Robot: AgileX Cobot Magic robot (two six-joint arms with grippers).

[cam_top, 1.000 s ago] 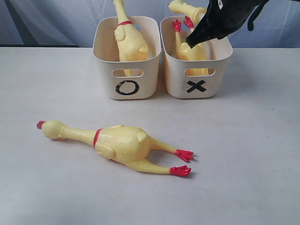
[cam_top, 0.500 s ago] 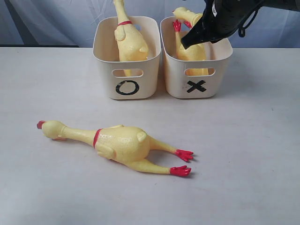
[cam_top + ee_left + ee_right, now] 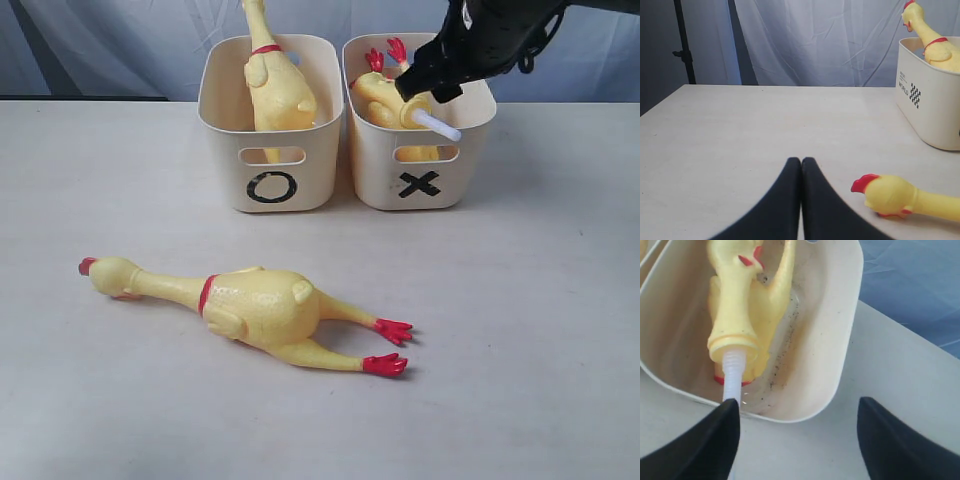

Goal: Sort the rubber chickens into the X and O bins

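Right tool (image 3: 799,437): fingers spread wide, nothing between them, hanging over the front rim of the X bin (image 3: 472,150). Left tool (image 3: 801,162): fingers pressed together, empty, well above the surface (image 3: 520,330), near the head of the large rubber chicken (image 3: 262,308). That one lies flat on the surface in front of the bins, well apart from them, head toward the exterior view's left, red feet toward its right. O bin (image 3: 222,140) and X bin sit side by side at the back, O on the left. O bin holds an upright chicken (image 3: 278,88), neck and red band above the rim. X bin holds a small chicken (image 3: 378,98), tilted, red feet up; more yellow under it, can't tell if that's a second one. White tube (image 3: 438,125) sticks out of it over the front rim, right up to one right-tool finger; contact unclear.
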